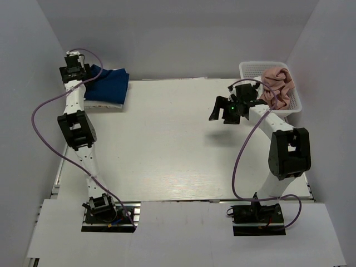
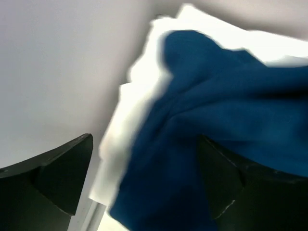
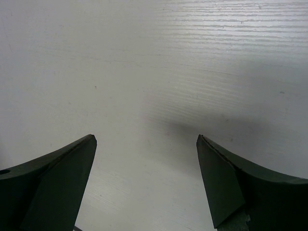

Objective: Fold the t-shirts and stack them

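Overhead, pink t-shirt (image 1: 276, 83) in basket (image 1: 251, 65), navy t-shirt (image 1: 109, 83) possibly atop white t-shirts (image 1: 100, 104)

You can count three t-shirts for sure: one navy blue t-shirt (image 1: 111, 83), one dusty pink t-shirt (image 1: 277, 86) and at least one white t-shirt (image 1: 103, 104); how many white layers lie there, you cannot tell. There is one white mesh basket (image 1: 261, 65) and one tabletop (image 1: 167, 150). You have two hands: the left hand (image 2: 144, 138) and the right hand (image 3: 146, 138).
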Controlling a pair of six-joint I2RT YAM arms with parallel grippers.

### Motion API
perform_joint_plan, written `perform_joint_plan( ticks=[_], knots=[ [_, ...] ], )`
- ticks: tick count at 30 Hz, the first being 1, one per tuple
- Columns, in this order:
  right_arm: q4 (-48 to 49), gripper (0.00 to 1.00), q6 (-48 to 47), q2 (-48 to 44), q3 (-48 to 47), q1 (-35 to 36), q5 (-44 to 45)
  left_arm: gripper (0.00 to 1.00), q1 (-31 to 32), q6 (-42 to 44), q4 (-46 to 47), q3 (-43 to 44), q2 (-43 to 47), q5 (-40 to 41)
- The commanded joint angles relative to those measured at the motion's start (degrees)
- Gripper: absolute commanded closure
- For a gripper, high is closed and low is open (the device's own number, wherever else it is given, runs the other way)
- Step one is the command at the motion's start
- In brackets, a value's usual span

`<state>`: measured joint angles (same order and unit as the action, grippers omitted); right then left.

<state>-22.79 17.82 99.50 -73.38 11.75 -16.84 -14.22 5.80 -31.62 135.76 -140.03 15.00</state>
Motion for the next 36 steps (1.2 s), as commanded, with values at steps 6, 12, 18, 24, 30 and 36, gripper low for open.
perform_joint_plan(
  ticks=[6, 12, 18, 24, 30, 36],
  knots=[
    [0.72, 0.1, 1.25, 0.17, -2.29, 1.08, -1.78, 0.0, -2.92, -12.47, 1.82, -1.47, 8.19, -2.96],
    [2.83, 0.1, 1.16, -2.56, 0.08, 1.7, -3.11, 0.0, -2.92, -14.5, -0.64, -0.06, 10.82, -8.06],
    [2.57, 0.1, -0.25, -7.38, 3.59, 1.7, -1.62, 0.0, -1.34, -14.5, 6.72, -12.34, 18.55, -12.36],
    [3.01, 0.1, -0.42, -7.84, 6.15, 1.52, -0.92, 0.0, -1.34, -13.98, 9.56, -7.91, 12.07, -33.26],
    [2.84, 0.1, -0.07, -5.03, 4.57, 1.52, -0.21, 0.0, -2.39, -17.75, 14.64, -0.15, -0.49, -37.77],
    [2.22, 0.1, -0.25, 0.95, 0.97, 1.7, -0.47, 0.0, -2.39, -18.9, 25.02, 1.5, -8.49, -36.84]
  ],
)
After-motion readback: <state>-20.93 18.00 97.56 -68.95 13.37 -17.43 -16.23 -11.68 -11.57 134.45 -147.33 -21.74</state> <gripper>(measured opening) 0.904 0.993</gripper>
